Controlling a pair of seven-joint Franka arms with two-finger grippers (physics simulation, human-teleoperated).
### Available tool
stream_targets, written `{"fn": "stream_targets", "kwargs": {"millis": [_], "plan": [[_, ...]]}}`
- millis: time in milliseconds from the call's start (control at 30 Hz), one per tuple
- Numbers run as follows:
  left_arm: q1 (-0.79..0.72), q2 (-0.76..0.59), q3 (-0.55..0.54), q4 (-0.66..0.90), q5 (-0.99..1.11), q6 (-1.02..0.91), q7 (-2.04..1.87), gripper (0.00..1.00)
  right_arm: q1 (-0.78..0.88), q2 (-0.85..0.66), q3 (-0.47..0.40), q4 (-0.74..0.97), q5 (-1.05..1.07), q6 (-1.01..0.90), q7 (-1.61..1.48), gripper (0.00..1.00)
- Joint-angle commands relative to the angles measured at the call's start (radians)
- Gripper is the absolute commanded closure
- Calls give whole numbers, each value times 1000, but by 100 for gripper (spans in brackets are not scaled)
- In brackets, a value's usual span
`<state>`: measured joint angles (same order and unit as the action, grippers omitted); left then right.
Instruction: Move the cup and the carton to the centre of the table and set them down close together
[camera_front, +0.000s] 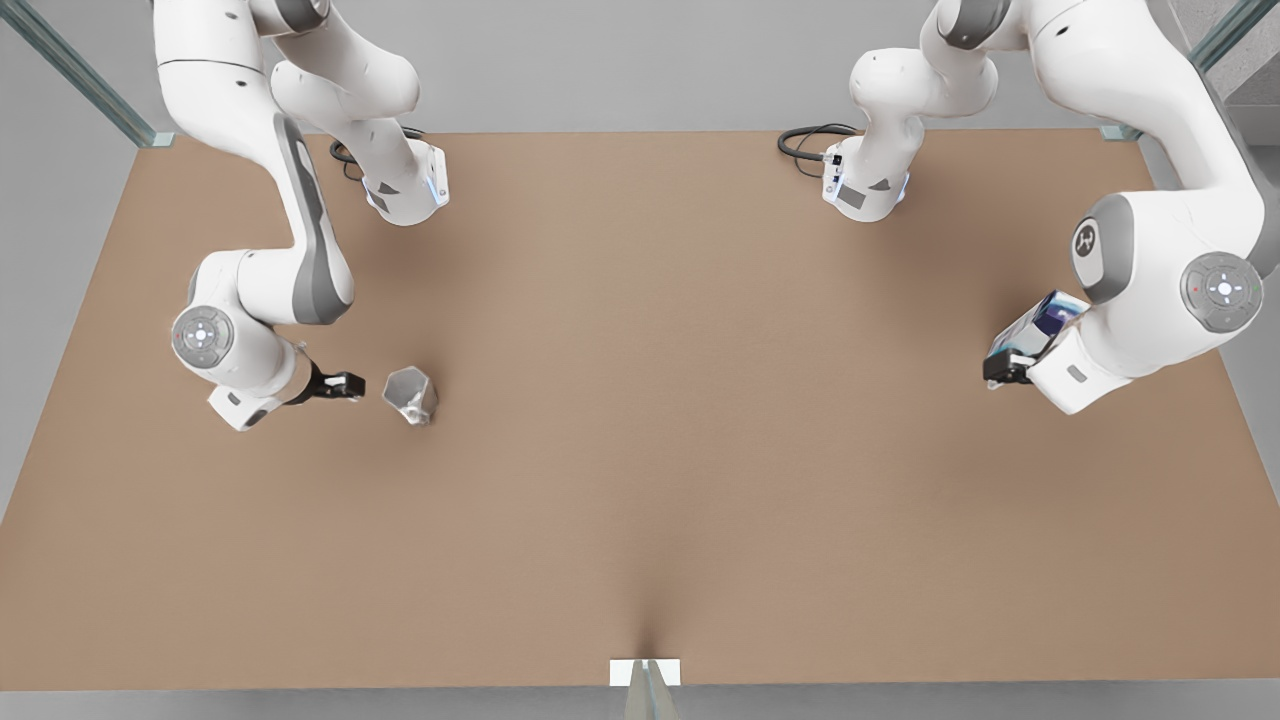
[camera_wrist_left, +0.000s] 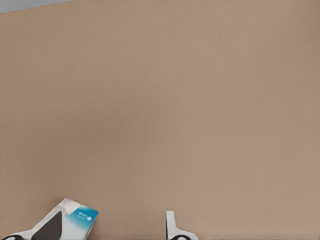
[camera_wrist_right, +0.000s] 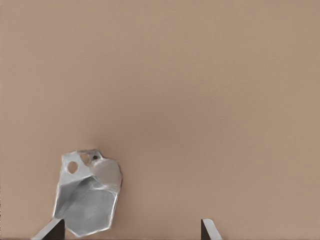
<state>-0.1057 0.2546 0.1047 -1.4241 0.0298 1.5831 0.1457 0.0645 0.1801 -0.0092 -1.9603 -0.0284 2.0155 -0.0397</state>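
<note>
Front view: right gripper (camera_front: 350, 385) gapes beside the cup (camera_front: 410, 395); left gripper (camera_front: 1003, 372), jaws apart, flanks the carton (camera_front: 1035, 327); closing comes next.

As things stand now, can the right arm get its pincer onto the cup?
Probably yes. The right pincer is open and sits just beside the cup on the front view's left, with only bare table between them. The left pincer is far off, at the carton.

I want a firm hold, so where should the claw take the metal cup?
Probably across two opposite flat facets of the cup, coming from the front view's left, where the open right claw is; it has no visible handle.
</note>
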Motion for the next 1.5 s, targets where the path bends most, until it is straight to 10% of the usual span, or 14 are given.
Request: {"fn": "stream_targets", "kwargs": {"millis": [0, 333, 1033, 1267, 1467], "plan": [[0, 0, 0, -1, 1, 2, 0, 0, -5, 2, 0, -8, 2, 9, -28, 0], [0, 14, 1, -21, 4, 3, 0, 0, -63, 29, 149, -200, 18, 252, -58, 0], [0, 26, 0, -21, 4, 5, 0, 0, -92, 98, 138, -335, 21, 440, -68, 0], [0, 26, 1, -21, 4, 5, 0, 0, -92, 98, 136, -332, 21, 427, -51, 74], [0, 26, 0, -21, 4, 5, 0, 0, -89, 98, 138, -332, 21, 425, 6, 79]]}}
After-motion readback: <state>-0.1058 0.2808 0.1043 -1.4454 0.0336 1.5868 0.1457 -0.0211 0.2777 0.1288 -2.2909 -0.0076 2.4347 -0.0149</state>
